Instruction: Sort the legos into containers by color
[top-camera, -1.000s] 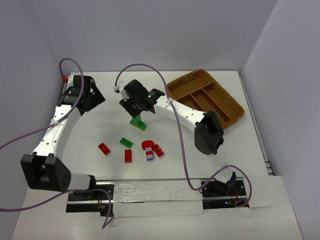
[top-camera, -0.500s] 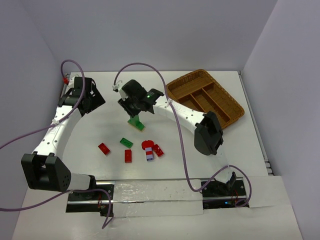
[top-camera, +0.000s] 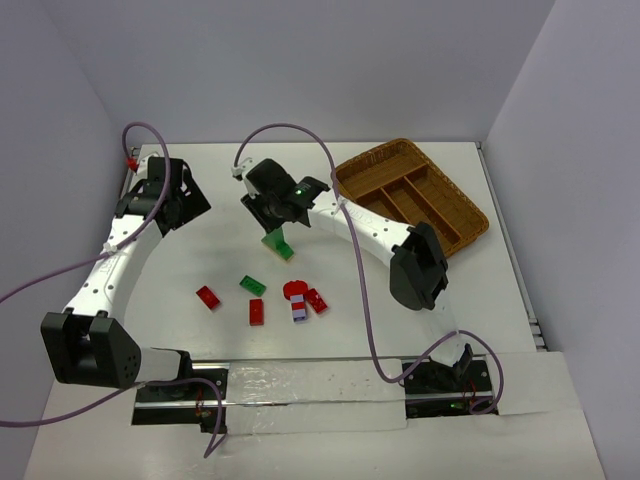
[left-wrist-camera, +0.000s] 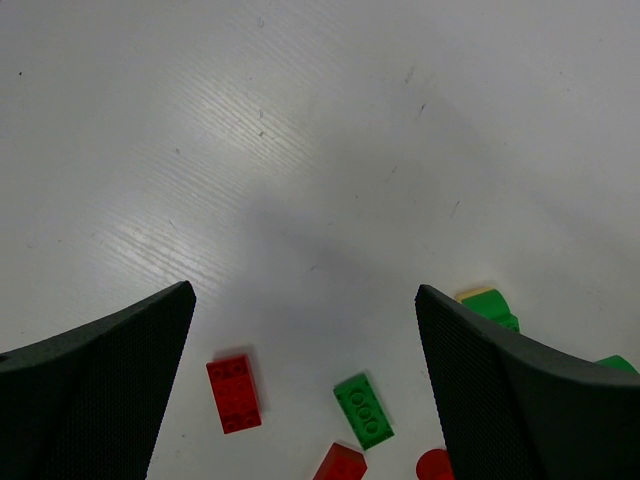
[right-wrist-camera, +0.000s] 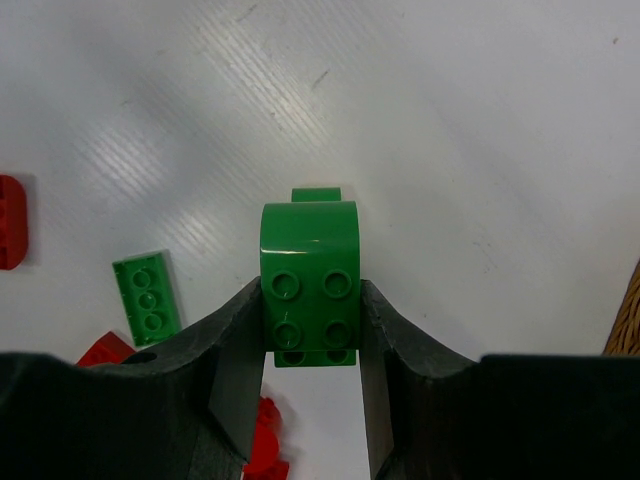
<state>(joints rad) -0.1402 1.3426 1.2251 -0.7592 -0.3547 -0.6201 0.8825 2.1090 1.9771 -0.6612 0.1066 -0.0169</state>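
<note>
Two tools stood differently: the right tool (right-wrist-camera: 312, 292) was clamped on a green lego (right-wrist-camera: 310, 235) at the middle of the desk (top-camera: 200, 225), well apart from the wicker tray (top-camera: 444, 181) to its right; the left tool (left-wrist-camera: 302, 295) gaped wide with nothing between its fingers. Red, green and lilac-white loose legos (top-camera: 256, 311) lay scattered nearer the desk's front edge

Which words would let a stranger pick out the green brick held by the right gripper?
Find the brown wicker tray at the far right of the table, then follow the white arm leftward to the right gripper. The green brick sits pinched between its black fingers; unlike the loose bricks lying flat nearby, it alone is gripped.
</note>
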